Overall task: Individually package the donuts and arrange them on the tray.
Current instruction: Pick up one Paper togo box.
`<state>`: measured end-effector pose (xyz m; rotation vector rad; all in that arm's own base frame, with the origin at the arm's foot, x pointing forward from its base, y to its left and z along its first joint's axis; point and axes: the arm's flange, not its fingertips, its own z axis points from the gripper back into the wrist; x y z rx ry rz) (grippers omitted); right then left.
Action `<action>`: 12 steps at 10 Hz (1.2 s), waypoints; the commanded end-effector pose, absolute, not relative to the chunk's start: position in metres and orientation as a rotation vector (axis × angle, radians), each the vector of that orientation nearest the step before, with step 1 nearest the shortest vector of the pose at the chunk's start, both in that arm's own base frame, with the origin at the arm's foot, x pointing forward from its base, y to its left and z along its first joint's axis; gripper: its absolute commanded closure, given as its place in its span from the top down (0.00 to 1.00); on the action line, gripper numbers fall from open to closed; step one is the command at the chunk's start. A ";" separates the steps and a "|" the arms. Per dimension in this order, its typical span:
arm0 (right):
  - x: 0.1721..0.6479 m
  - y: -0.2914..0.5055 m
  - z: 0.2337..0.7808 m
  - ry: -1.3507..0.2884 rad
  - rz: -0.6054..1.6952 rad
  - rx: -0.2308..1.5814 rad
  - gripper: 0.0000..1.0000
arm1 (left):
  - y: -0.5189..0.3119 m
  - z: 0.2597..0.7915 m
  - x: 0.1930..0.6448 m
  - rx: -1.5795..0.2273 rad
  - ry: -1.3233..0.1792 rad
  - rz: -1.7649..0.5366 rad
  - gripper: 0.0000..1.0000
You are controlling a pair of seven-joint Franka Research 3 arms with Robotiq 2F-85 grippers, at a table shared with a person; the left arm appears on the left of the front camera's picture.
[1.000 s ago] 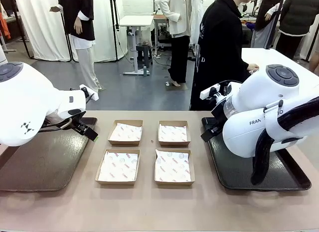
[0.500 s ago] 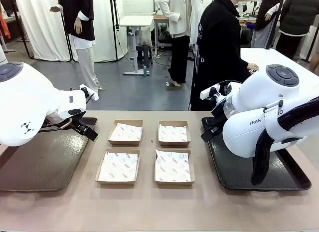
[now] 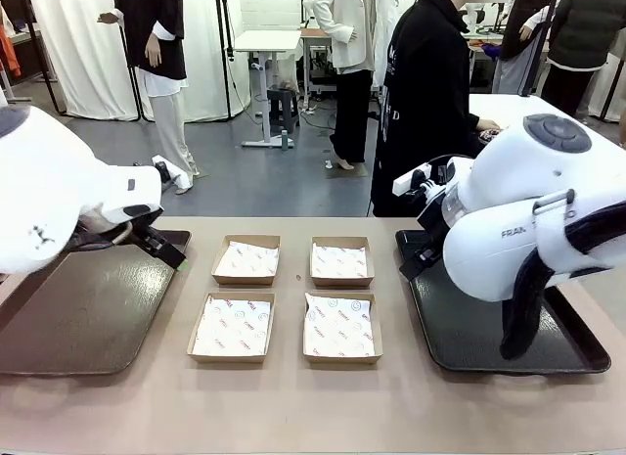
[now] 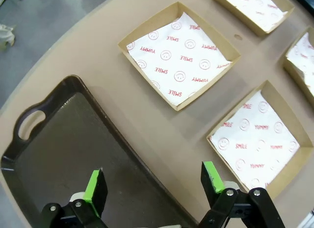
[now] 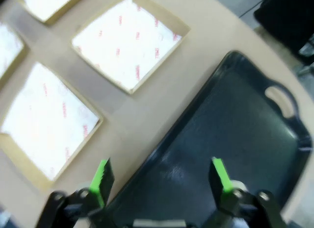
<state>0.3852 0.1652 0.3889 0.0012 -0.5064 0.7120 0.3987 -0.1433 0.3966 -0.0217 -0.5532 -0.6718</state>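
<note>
Front view: the brown desk (image 3: 293,406) carries everything. One dark tray (image 3: 88,318) lies left of the four paper-lined boxes (image 3: 232,327), and a second tray (image 3: 469,333) lies right of them. The boxes sit in a square. The left fingers (image 4: 94,186) hang spread wide and empty over their tray's edge beside the boxes. The right fingers (image 5: 102,178) gape empty too, over theirs. Where the donuts are cannot be told.

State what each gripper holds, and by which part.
Nothing is held. The left gripper hangs open over the left tray's edge, the right gripper open over the right tray.
</note>
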 end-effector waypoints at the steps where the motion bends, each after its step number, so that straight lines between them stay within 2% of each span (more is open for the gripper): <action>1: 0.300 0.120 0.403 -0.410 0.803 0.022 1.00 | -0.084 0.404 0.304 -0.058 -0.516 -0.746 1.00; 4: 0.239 0.095 0.418 -0.320 0.869 -0.036 1.00 | -0.046 0.414 0.257 -0.055 -0.373 -0.807 1.00; 6: 0.223 0.087 0.415 -0.273 0.869 -0.058 1.00 | -0.035 0.410 0.234 -0.070 -0.308 -0.819 1.00; 7: 0.232 0.086 0.413 -0.301 0.832 -0.111 1.00 | -0.036 0.408 0.237 -0.049 -0.336 -0.806 1.00; 8: 0.299 0.127 0.483 -0.276 0.849 -0.029 1.00 | -0.057 0.480 0.331 -0.088 -0.313 -0.800 1.00; 11: 0.292 0.121 0.490 -0.273 0.850 -0.051 1.00 | -0.057 0.480 0.331 -0.088 -0.313 -0.800 1.00; 12: 0.307 0.094 0.486 -0.269 0.666 0.280 1.00 | -0.051 0.484 0.325 -0.081 -0.299 -0.797 1.00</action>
